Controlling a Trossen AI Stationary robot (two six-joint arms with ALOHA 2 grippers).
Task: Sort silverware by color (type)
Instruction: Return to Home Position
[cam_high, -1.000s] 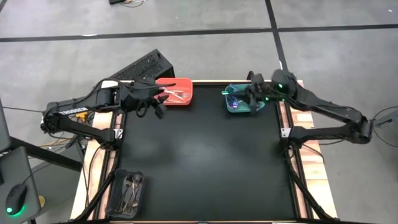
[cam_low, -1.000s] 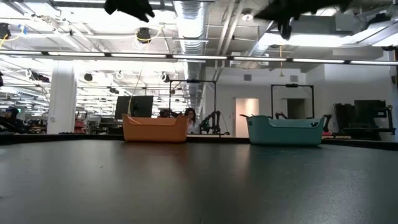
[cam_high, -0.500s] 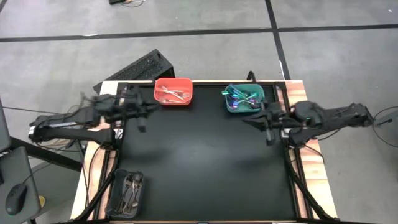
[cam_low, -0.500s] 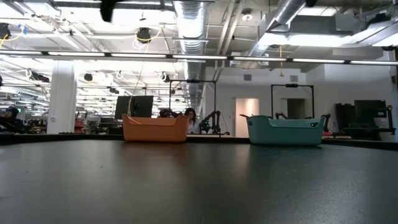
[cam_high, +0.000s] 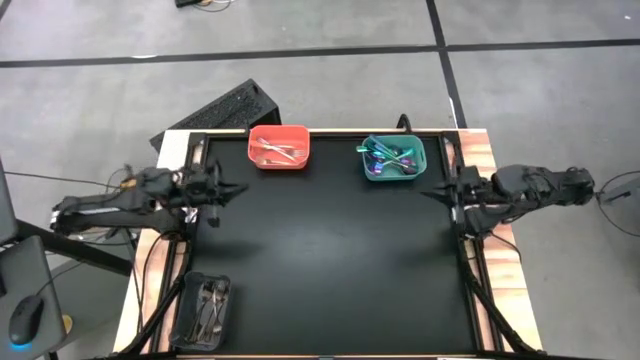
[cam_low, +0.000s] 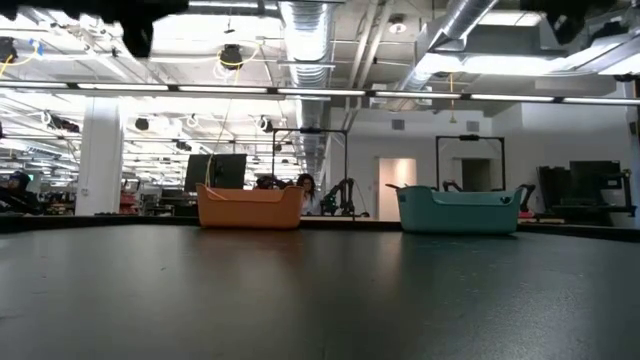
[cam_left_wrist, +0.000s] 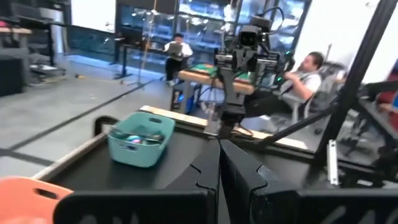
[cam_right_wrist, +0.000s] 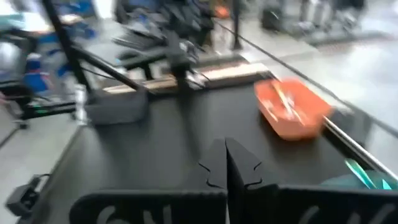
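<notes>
Homing: left pincer and right pincer, both pressed together, seemingly empty, should retract level toward frame sides, clear of thin metal silverware in red rectangular bin and teal rectangular bin, upper centre.

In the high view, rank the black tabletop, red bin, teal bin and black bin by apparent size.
1. the black tabletop, by far.
2. the black bin, slightly longer than the others.
3. the red bin and the teal bin look alike; not ranked.
</notes>
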